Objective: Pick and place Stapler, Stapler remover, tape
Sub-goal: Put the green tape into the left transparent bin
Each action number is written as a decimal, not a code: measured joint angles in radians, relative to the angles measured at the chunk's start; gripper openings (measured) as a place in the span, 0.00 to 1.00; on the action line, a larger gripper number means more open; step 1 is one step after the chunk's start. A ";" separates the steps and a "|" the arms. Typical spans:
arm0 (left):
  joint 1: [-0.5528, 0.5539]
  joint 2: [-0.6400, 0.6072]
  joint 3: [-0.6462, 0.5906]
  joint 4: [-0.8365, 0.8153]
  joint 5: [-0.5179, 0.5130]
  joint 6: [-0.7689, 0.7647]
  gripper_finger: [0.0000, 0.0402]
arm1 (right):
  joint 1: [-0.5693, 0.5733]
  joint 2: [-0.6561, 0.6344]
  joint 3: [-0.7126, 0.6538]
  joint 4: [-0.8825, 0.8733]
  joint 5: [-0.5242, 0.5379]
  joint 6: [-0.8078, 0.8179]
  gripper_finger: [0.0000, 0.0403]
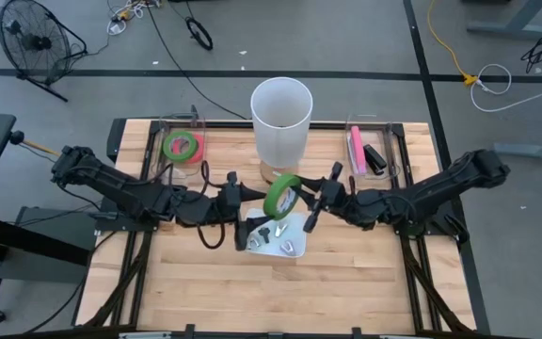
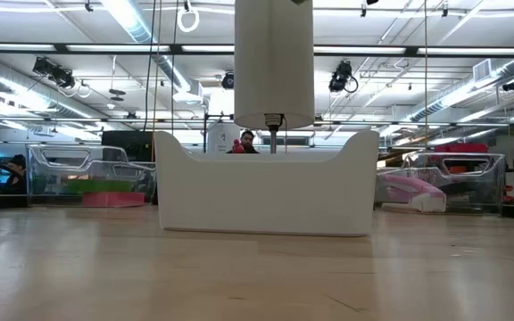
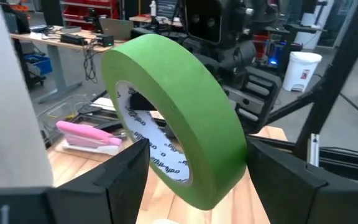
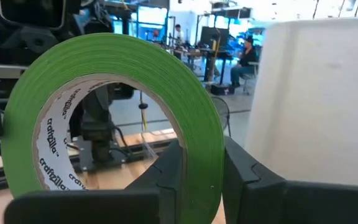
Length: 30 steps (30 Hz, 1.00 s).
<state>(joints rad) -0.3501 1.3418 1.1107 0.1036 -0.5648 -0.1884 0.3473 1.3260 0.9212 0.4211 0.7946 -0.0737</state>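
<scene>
A green tape roll (image 1: 282, 196) with a white printed core hangs above the middle of the table, and only my right gripper is shut on it; my left is part open around it. My left gripper (image 1: 257, 201) comes at it from the table's left, my right gripper (image 1: 307, 200) from the right. Below the roll lies a white tray (image 1: 294, 226) holding small dark and metal pieces (image 1: 263, 232); whether one is the stapler remover I cannot tell. The pink stapler (image 1: 356, 149) lies in the clear bin at the far right. My left gripper spans the roll's width, one finger at the printed core side (image 3: 157, 163) and the other at the opposite flat side, which is hidden. The fingers (image 3: 126, 171) reach in level from the table's left. The roll stands tilted on edge, clear of the tray. My right gripper pinches the roll's wall (image 4: 199, 177) at the part nearest it, one finger inside the core hole and one on the green outer face. The fingers (image 4: 241, 174) come in level from the table's right. The roll is lifted clear of the tray.
A tall white cylinder (image 1: 280, 118) stands just behind the roll at the table's far middle. A clear bin at the far left holds another green roll (image 1: 183, 146). A black item (image 1: 375, 158) lies beside the stapler. The near half of the wooden table (image 1: 280, 292) is bare.
</scene>
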 joint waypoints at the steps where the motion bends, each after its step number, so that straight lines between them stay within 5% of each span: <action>1: -0.001 0.000 0.000 -0.001 0.001 0.001 0.67 | 0.000 0.010 0.000 0.020 -0.002 -0.016 0.14; 12: -0.001 0.000 0.000 -0.008 -0.031 0.001 0.65 | -0.011 0.044 0.000 0.062 -0.035 -0.014 0.14; 19: -0.001 -0.001 0.000 -0.054 -0.050 -0.019 0.31 | -0.015 0.044 -0.001 0.053 -0.028 -0.030 0.14; 22: -0.001 -0.001 0.000 -0.072 -0.051 -0.016 0.30 | -0.015 0.044 -0.001 0.052 -0.033 -0.038 0.14; 30: -0.002 -0.001 0.000 -0.112 -0.063 0.006 0.29 | -0.012 0.042 -0.001 0.056 -0.044 -0.051 0.36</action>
<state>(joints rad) -0.3519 1.3411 1.1107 -0.0082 -0.6282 -0.1826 0.3351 1.3682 0.9203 0.4772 0.7505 -0.1247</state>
